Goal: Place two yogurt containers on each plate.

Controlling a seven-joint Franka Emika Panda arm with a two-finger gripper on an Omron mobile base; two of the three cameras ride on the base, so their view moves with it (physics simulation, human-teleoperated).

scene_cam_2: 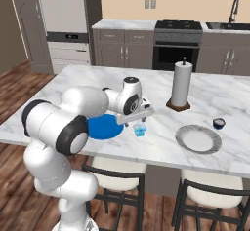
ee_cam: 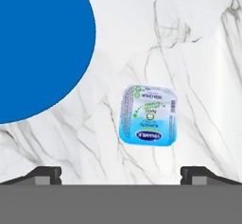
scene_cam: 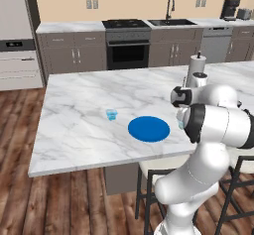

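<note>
A simulated kitchen with dark cabinets and a wood floor surrounds a white marble bench (scene_cam: pixel 74 130). The arm reaches out over it, and the fingers (ee_cam: pixel 120 173) hang spread wide and empty above a pale blue yogurt container (ee_cam: pixel 149 115), which sits on bare marble between the two tips and a little ahead of them, apart from both. The blue plate (ee_cam: pixel 38 43) lies just beside that cup, off to one side of the fingers, and carries nothing. A second pale blue cup (scene_cam: pixel 111 114) stands past the plate's far side, well away from the fingers. The grey plate (scene_cam_2: pixel 198 139) and the dark cup (scene_cam_2: pixel 218 123) beside it lie well off to the other side, near the paper towel roll (scene_cam_2: pixel 180 84). Neither plate is loaded, so the task looks barely begun. The step in hand seems to be the first pickup: the next move calls for a descent ahead and a little to the right until the tips bracket the cup, then closing on its sides.
</note>
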